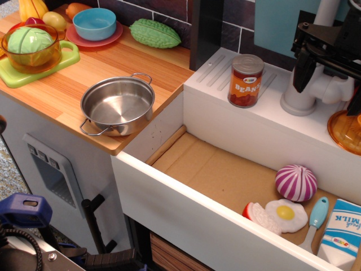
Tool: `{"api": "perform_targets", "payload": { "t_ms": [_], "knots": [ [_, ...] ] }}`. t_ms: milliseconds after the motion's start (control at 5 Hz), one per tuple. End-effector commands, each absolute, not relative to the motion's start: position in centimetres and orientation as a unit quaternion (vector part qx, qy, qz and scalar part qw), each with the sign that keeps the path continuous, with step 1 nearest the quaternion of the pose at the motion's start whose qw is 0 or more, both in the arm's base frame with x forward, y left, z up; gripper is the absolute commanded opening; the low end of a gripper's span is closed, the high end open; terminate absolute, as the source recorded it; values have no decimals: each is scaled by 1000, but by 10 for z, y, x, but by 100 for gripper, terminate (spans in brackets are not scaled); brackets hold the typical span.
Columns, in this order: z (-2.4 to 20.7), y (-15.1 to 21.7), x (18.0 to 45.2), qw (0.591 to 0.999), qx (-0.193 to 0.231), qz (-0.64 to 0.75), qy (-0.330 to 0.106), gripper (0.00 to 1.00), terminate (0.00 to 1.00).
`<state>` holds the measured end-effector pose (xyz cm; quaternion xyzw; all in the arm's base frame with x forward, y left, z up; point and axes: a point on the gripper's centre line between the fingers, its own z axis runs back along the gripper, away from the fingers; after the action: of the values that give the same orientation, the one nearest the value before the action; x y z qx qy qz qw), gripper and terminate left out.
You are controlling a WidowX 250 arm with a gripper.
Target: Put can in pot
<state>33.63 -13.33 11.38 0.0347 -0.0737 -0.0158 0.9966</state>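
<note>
The can [246, 81], with a silver top and an orange-red "BEANS" label, stands upright on the white ledge behind the sink. The shiny steel pot [117, 105] with two wire loop handles sits empty on the wooden counter, to the left of the can and nearer the front. My black gripper [329, 84] is at the top right, over the white faucet, to the right of the can and above its level. Its fingers look spread apart and hold nothing. Part of the gripper is cut off by the frame edge.
A white faucet [307, 96] stands right of the can. The sink basin [225, 169] holds a purple onion [296, 182], fried egg [286, 214], spatula [315, 223] and milk carton [344, 234]. An orange bowl with cabbage [31, 46], a blue bowl [94, 23] and a green gourd [154, 33] sit at the counter's back.
</note>
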Motion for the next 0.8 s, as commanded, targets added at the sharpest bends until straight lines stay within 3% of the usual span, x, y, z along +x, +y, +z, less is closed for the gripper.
{"api": "perform_targets", "payload": {
  "t_ms": [0,600],
  "knots": [
    [114,-133,336,997,35,-16,-74,100,0],
    [152,-52,360,988,99,-40,-113,100,0]
  ]
}}
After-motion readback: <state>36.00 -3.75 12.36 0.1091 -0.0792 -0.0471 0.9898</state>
